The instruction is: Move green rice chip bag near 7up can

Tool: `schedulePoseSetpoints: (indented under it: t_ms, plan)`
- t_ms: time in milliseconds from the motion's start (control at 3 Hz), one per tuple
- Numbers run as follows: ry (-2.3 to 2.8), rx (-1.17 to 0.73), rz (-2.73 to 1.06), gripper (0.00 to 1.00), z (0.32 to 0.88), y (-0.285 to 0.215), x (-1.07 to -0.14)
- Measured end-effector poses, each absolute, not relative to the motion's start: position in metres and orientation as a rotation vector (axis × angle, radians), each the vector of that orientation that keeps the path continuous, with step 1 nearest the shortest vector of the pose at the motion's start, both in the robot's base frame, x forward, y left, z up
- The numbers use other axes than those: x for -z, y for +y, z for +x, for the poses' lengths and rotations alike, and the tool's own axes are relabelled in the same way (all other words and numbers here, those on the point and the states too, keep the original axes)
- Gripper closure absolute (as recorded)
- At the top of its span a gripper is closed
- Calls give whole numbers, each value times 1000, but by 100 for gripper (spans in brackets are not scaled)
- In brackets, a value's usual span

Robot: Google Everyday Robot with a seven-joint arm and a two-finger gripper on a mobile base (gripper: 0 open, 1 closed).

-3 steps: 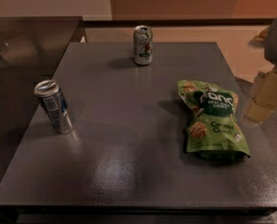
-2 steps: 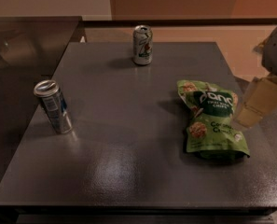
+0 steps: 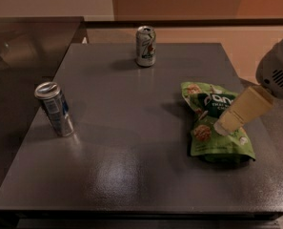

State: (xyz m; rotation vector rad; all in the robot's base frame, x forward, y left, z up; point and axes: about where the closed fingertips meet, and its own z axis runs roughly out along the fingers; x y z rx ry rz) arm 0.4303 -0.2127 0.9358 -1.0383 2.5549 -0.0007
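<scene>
Right now the hand (image 3: 227,123) hangs over the middle of the green rice chip bag (image 3: 204,133), reaching in from the right, and it is not holding the bag, though I cannot tell if it is open or closed. The bag lies flat on the right part of the dark surface (image 3: 131,166), its long side running from back to front. The 7up can (image 3: 146,46) stands well apart, at the back and to the left, so the bag likely must go that way.
</scene>
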Motion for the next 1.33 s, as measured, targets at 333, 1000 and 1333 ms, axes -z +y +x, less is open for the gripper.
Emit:
schedulePoseSetpoints:
  t_ms: [333, 1000, 1333]
  plan:
    - [2650, -27, -841, 0, 431, -210, -917]
    - [2800, -15, -552, 0, 441, -204, -884]
    - [2854, 13, -496, 0, 445, -203, -871]
